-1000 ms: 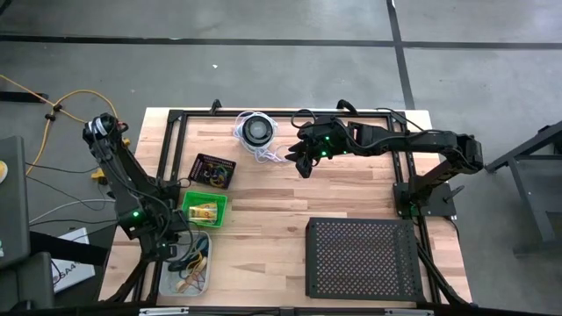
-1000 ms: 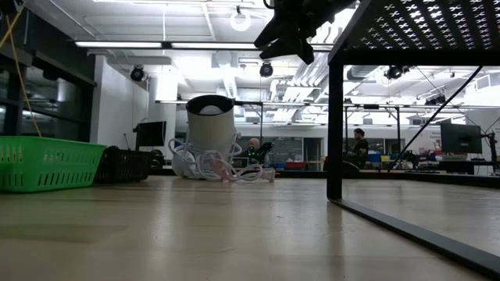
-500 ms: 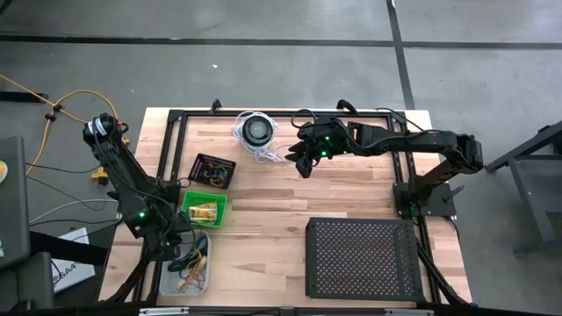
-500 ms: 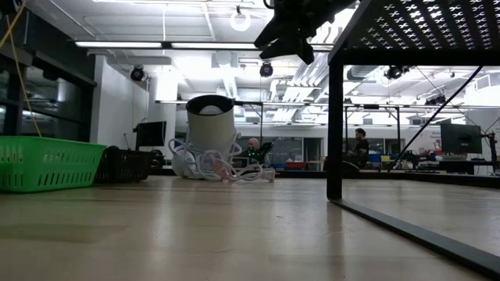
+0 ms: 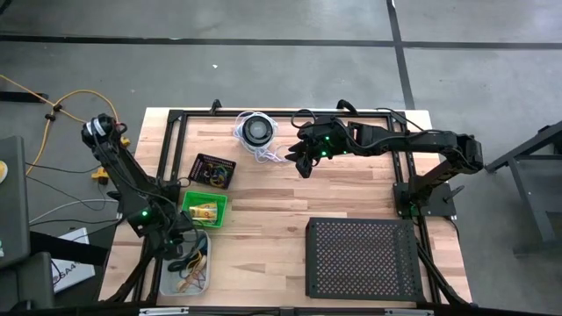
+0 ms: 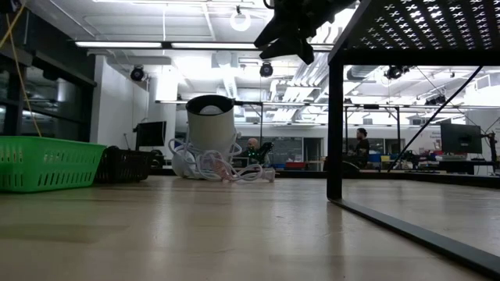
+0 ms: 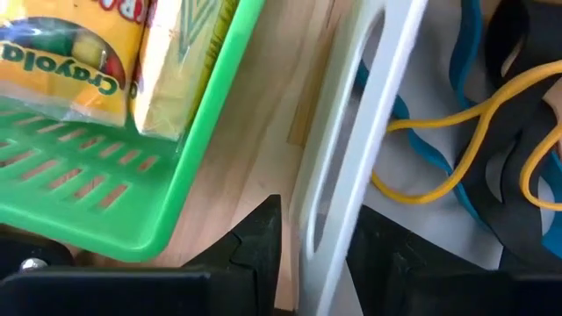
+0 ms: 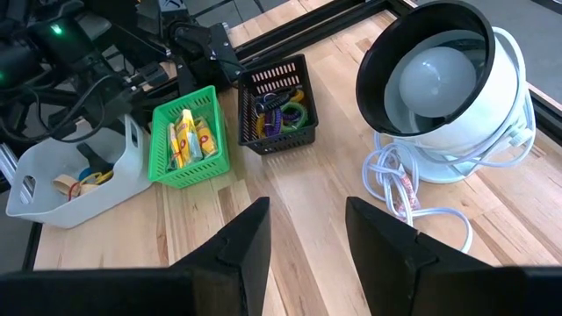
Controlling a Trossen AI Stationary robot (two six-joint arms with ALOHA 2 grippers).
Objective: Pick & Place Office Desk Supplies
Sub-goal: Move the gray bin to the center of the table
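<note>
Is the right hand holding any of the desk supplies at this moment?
No. In the right wrist view the right hand hangs open and empty over bare wood, apart from the green basket and the black basket.

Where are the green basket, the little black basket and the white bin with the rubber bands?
green basket (image 8: 218, 154): right wrist view, on its right side wall.
black basket (image 8: 279, 140): right wrist view, on its front wall.
white bin (image 8: 105, 195): right wrist view, on its near side wall.
</note>
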